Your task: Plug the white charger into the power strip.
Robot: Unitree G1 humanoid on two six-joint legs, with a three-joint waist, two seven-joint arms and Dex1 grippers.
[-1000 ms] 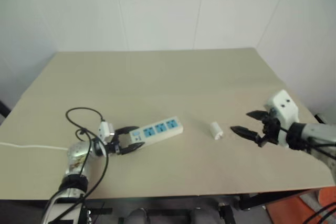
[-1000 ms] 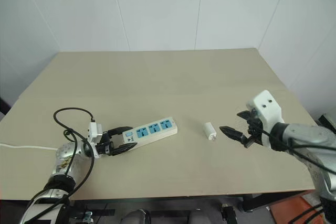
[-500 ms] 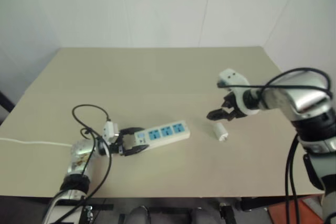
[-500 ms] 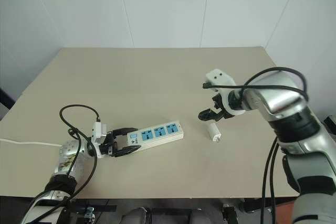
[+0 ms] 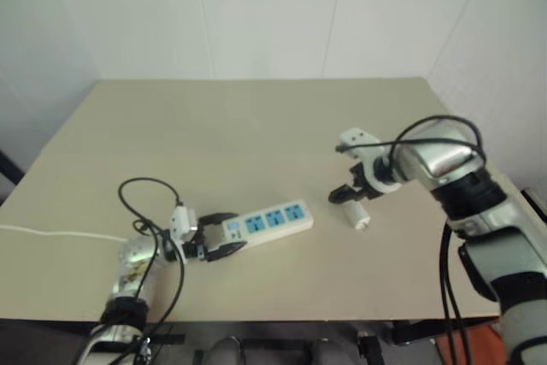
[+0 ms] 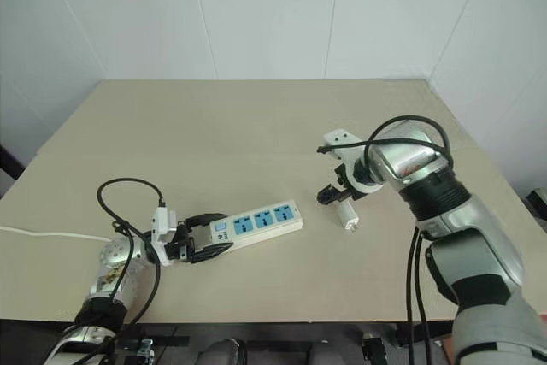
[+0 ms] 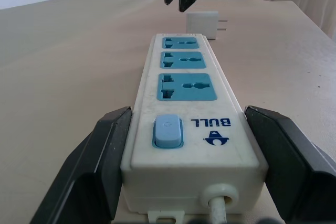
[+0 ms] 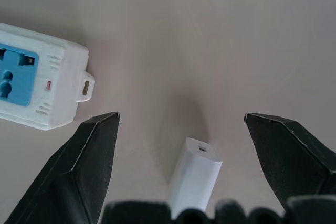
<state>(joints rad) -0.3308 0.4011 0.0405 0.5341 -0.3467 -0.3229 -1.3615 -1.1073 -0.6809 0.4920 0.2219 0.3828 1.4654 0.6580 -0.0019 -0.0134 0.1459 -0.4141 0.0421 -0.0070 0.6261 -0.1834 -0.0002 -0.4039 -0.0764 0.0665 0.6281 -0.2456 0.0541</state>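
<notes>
Right tool [image 6: 335, 197] spread wide above the white charger [image 6: 347, 215]; left tool [image 6: 202, 239] clamped on the power strip [image 6: 259, 225].

Poised just over the charger, black fingers [image 8: 86, 166] straddling it, nothing gripped. Left tool pinching the strip's switch end, near left. Charger lying on its side just right of the strip's far end, prongs showing, apart from it. Strip white, three blue sockets, thin cord trailing left. Beige tabletop [image 6: 256, 126] bare around both, wide open room toward the far edge; white walls beyond.
</notes>
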